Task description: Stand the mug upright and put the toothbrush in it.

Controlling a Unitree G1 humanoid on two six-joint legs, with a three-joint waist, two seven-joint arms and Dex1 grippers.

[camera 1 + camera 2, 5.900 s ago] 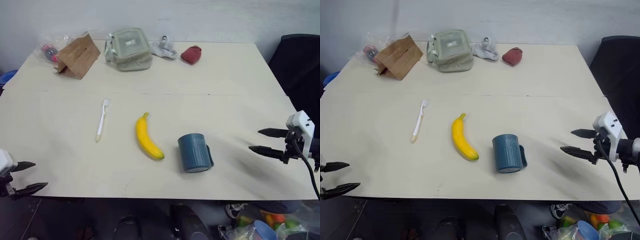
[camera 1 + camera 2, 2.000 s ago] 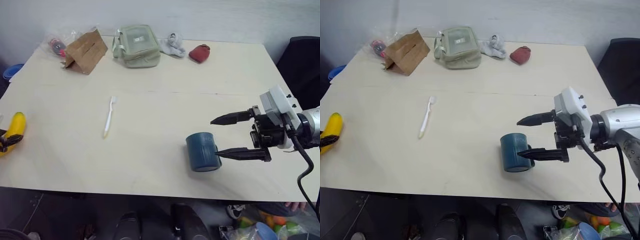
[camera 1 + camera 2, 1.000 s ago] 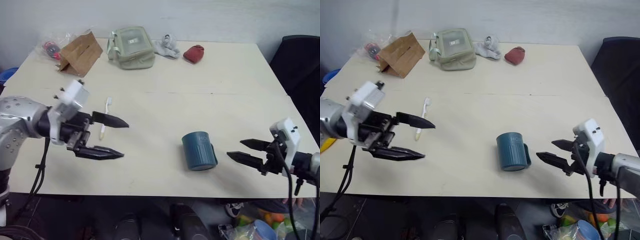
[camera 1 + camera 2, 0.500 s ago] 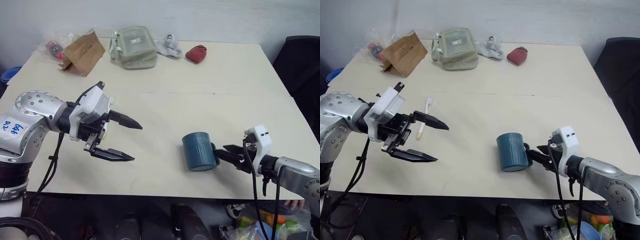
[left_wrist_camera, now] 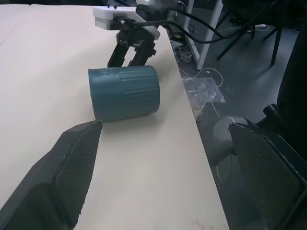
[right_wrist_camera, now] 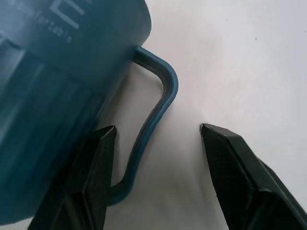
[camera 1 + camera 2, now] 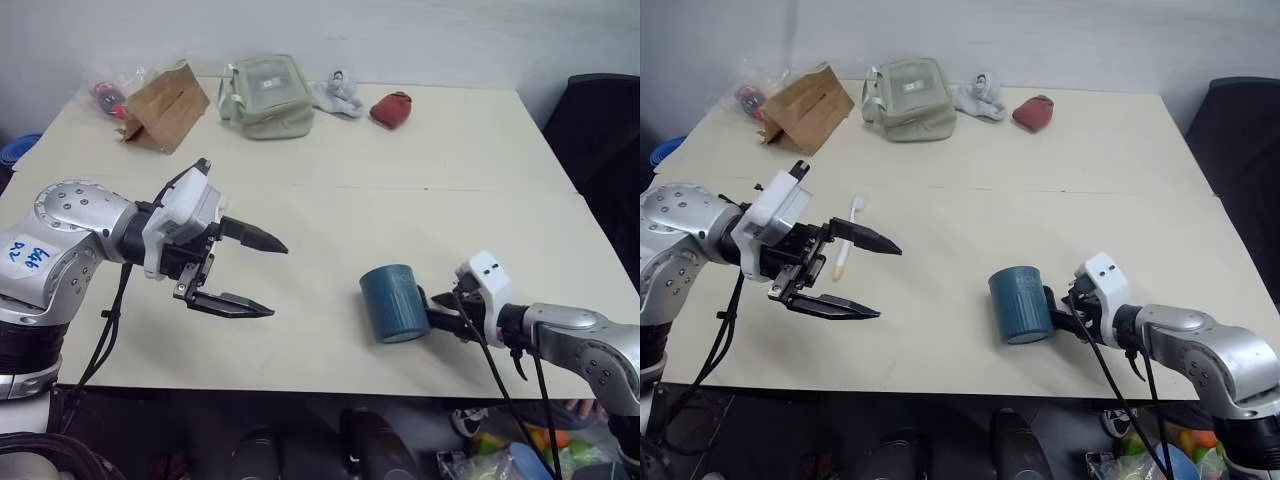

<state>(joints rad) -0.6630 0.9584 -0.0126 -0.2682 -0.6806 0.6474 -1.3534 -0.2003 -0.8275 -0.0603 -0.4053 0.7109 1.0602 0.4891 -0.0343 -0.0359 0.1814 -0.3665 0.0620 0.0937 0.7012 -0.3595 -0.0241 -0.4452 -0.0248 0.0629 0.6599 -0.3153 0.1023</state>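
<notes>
Paper bag [image 7: 162, 105], green pouch [image 7: 262, 93] at table [image 7: 450, 170] far edge. Teal mug [image 7: 392, 303] lies sideways; right claw [image 7: 440, 315] straddles its handle, unclenched; left claw [image 7: 250, 274] released.

The mug [image 6: 53, 86] carries pale lettering, of which only a small line reading "comfortable" under larger cut-off letters is legible, and a white sticker [image 7: 22, 252] on the left arm bears illegible blue handwriting.

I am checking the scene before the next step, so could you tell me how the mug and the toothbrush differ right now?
The mug is dark teal, squat and cylindrical; the toothbrush is slim and white. The mug lies near the table's front edge on the robot's right, the toothbrush further back on its left. The right gripper has its fingers either side of the mug's handle; the toothbrush lies untouched beyond the left gripper. Both lie flat on the table.
</notes>
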